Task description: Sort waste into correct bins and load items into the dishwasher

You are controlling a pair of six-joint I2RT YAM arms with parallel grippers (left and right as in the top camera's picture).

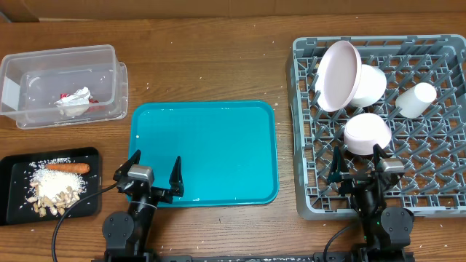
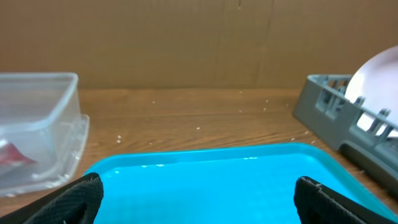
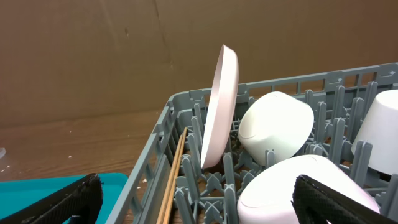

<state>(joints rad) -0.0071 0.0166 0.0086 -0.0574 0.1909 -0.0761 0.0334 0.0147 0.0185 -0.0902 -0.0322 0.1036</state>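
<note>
Overhead: the teal tray (image 1: 204,153) lies in the middle of the table. The left gripper (image 1: 156,161) hangs over the tray's near left corner, fingers spread and holding nothing. Far left of the tray is the clear tub (image 1: 44,65), which holds the crumpled napkin (image 1: 75,103) and the red wrapper (image 1: 64,96). Near left of the tray is the black tray (image 1: 14,182), which carries the carrot (image 1: 68,167) and the rice and nut scraps (image 1: 52,191). All of these are well apart from the left gripper. Right of the teal tray stands the dish rack (image 1: 437,196). In it, the plate (image 1: 336,75) stands on edge and the far bowl (image 1: 371,84) sits beside it. The cup (image 1: 416,100) lies beside them. The near bowl (image 1: 366,133) sits upside down, just beyond the right gripper (image 1: 357,156), whose fingers are spread and empty.

Left wrist: the left gripper's two fingers (image 2: 74,199) stand wide apart over the teal tray. The tub and its wrapper are off the tray's left edge, and the rack is off its right.

Right wrist: the right gripper's fingers (image 3: 62,202) are parted. The near bowl (image 3: 292,186) is close below and between them. The plate (image 3: 221,106), the far bowl (image 3: 277,124) and the cup (image 3: 382,130) lie further in. Two thin wooden sticks (image 3: 174,174) lie along the rack wall nearest the teal tray.
</note>
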